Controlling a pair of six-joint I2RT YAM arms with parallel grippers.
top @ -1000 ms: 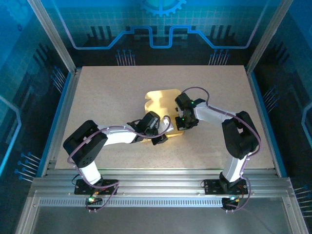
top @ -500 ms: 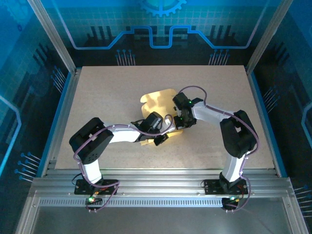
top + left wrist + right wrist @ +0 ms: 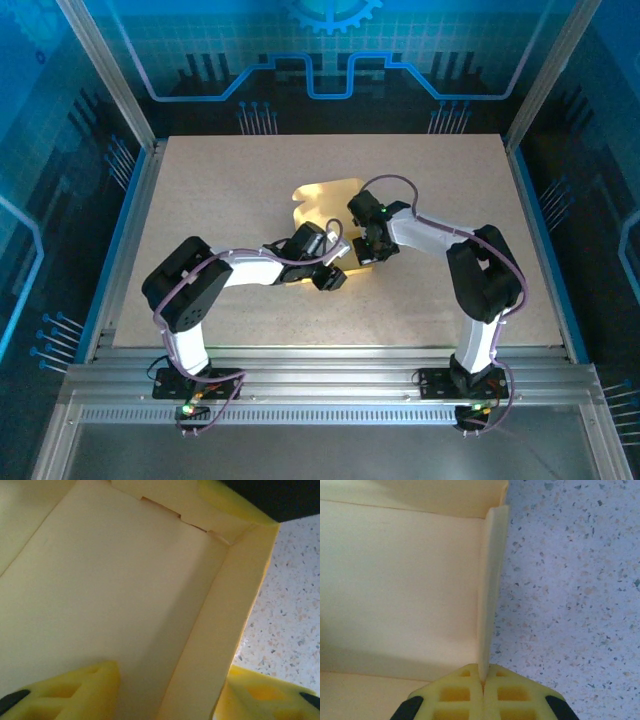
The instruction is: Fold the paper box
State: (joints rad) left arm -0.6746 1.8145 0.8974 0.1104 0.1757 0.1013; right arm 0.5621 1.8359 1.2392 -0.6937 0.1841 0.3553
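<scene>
The left gripper reaches over the near-left part of the paper box. Its jaws stand well apart and clamp nothing. One yellow finger sits inside, above the box floor. The other hangs outside over the speckled table, and a raised side wall runs up between them. That straddle looks meant to line the wall up for a pinch or a crease, though this is a judgement from posture alone.

The box lies in the middle of the table, between the two wrists, and is partly formed. Its floor panel is flat, and the walls that are up meet at a far corner where notched tabs show. From overhead the arms cover its near half, so it is hard to tell how many walls are standing. The far portion, with its scalloped edge, seems to lie open toward the back.

The right gripper is fully closed on the top edge of a thin upright wall on the box's right side, with bare table just beyond it. That pinch probably keeps the wall standing and anchors the light cardboard while the other arm works.
</scene>
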